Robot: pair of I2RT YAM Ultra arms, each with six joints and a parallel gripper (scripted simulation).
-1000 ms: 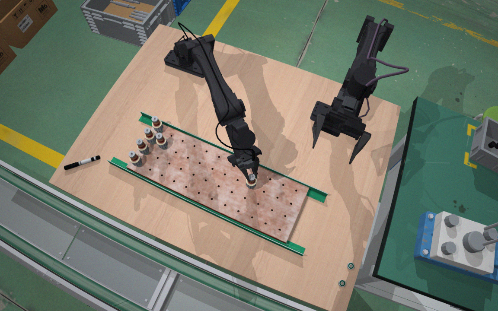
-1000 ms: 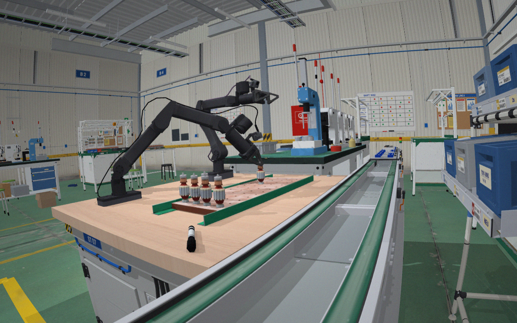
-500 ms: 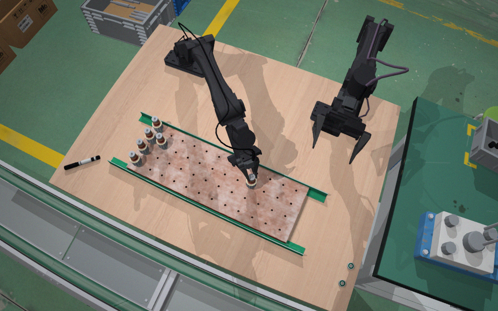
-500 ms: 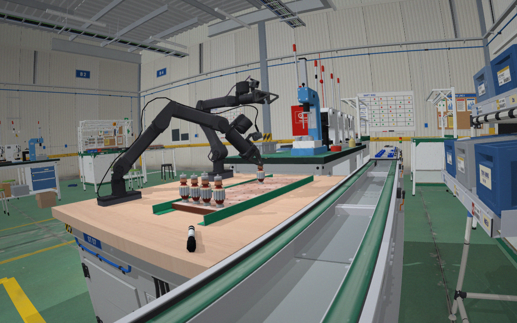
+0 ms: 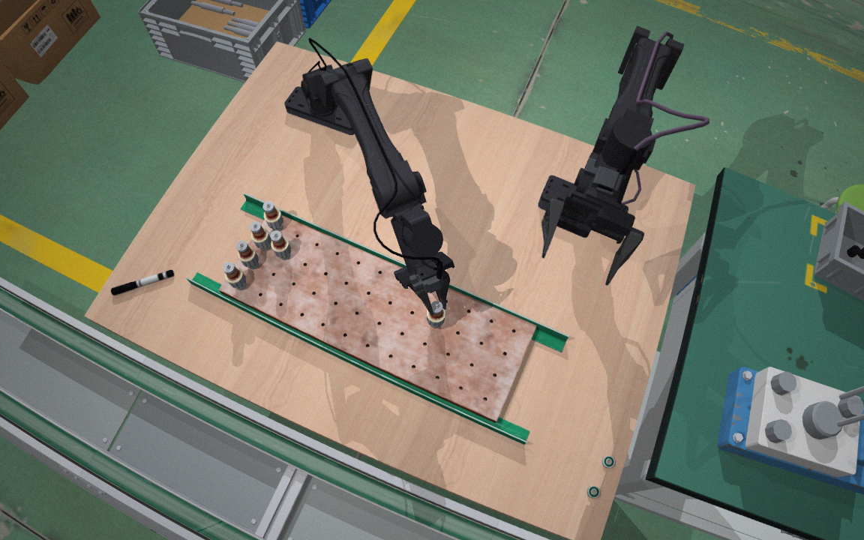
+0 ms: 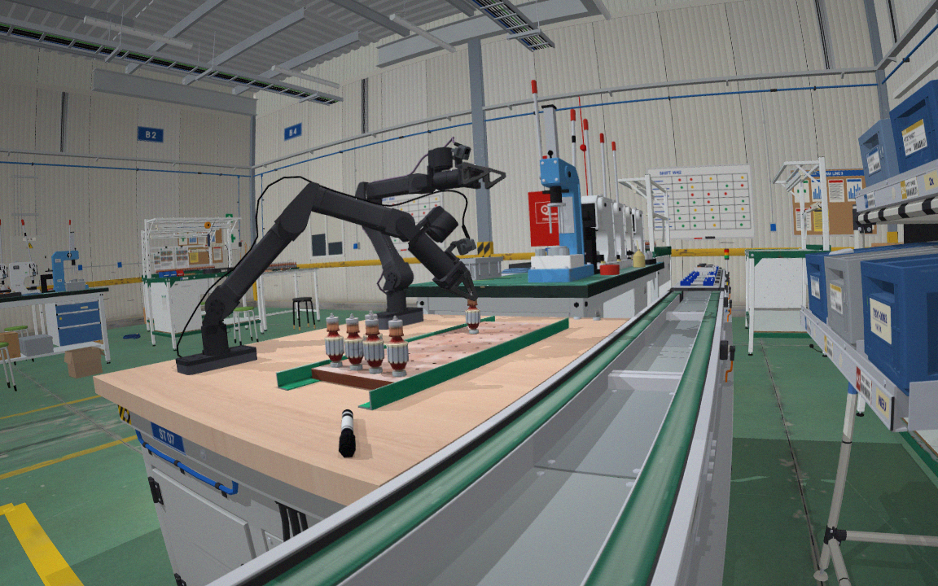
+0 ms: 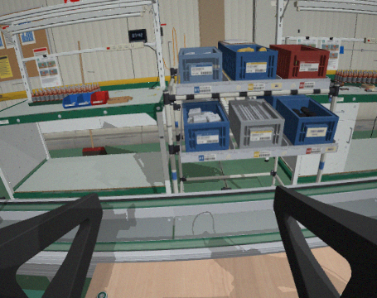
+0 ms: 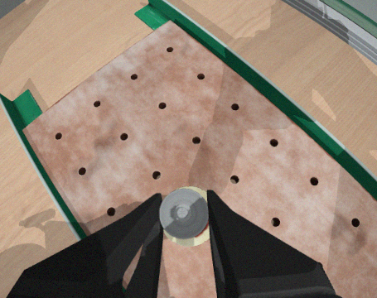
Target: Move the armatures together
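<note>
Several armatures [image 5: 233, 274] [image 6: 396, 349] stand commutator end up in the end row of the reddish board [image 5: 515, 359] [image 6: 450, 343] [image 8: 176, 91]; one more armature [image 5: 280, 245] stands beside that row. Another armature [image 5: 436, 321] [image 6: 472, 318] [image 8: 182, 228] stands upright toward the board's other end, near the arm-side rail. My right gripper [image 5: 436, 306] [image 6: 471, 295] [image 8: 185, 201] is shut on its commutator end from above; its foot appears down at the board. My left gripper [image 5: 576, 268] [image 6: 494, 180] [image 7: 186, 199] is open and empty, raised beyond the board.
Green rails [image 5: 355, 361] [image 6: 472, 358] [image 8: 258, 83] run along both long sides of the board. A black-and-white marker [image 5: 142, 282] [image 6: 346, 431] lies near the table edge. Two small rings [image 5: 603, 462] [image 5: 588, 492] lie at the far corner. A conveyor [image 5: 207, 456] [image 6: 589, 437] borders the table.
</note>
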